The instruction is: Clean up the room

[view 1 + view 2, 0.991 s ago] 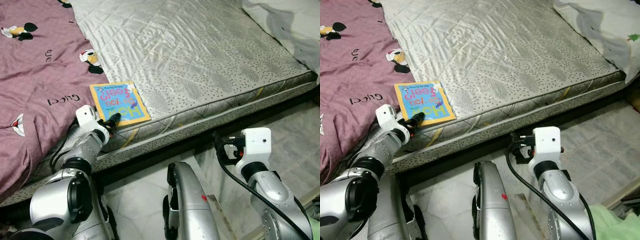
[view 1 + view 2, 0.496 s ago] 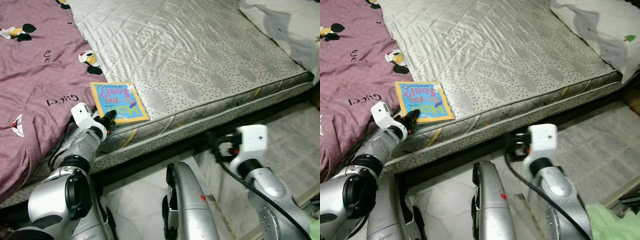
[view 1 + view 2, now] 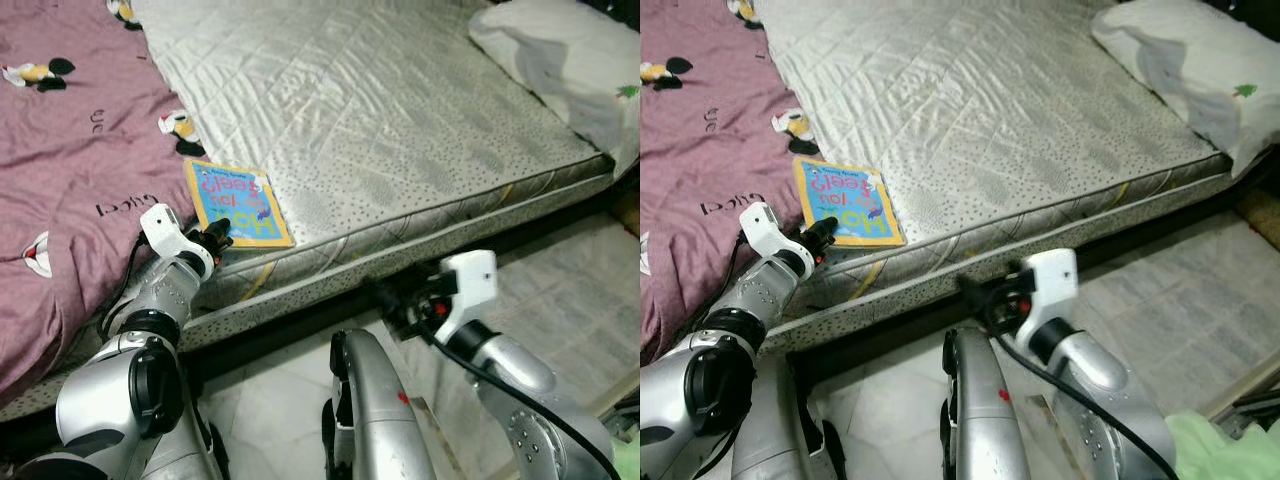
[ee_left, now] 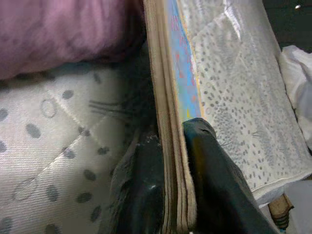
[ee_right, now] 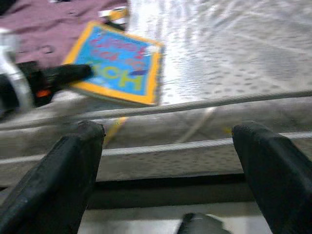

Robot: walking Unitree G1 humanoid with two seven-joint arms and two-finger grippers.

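Left wrist view shows the left gripper [image 4: 175, 195] closed on the book [image 4: 173, 122]: one black finger [image 4: 141, 190] sits under the stack of pages, the other lies on the blue cover, pinching the book's near edge. From the head, the left gripper [image 3: 217, 233] meets the book [image 3: 237, 202] at its near left corner. The book lies tilted on the mattress [image 3: 380, 110], its left side lifted, close to the front edge, cover up, with an orange border and coloured letters. Its left side is just beside the purple blanket [image 3: 70, 150], which covers the left part of the mattress and is printed with cartoon figures.

The right gripper [image 5: 168, 165] is wide open and holds nothing; it hangs in front of the mattress's front edge, higher than the top surface and pointing toward the book. A white pillow [image 3: 565, 60] lies at the far right corner of the mattress. Something pale green [image 3: 1225, 445], perhaps cloth, shows low on the right, over the tiled floor [image 3: 1200, 310].
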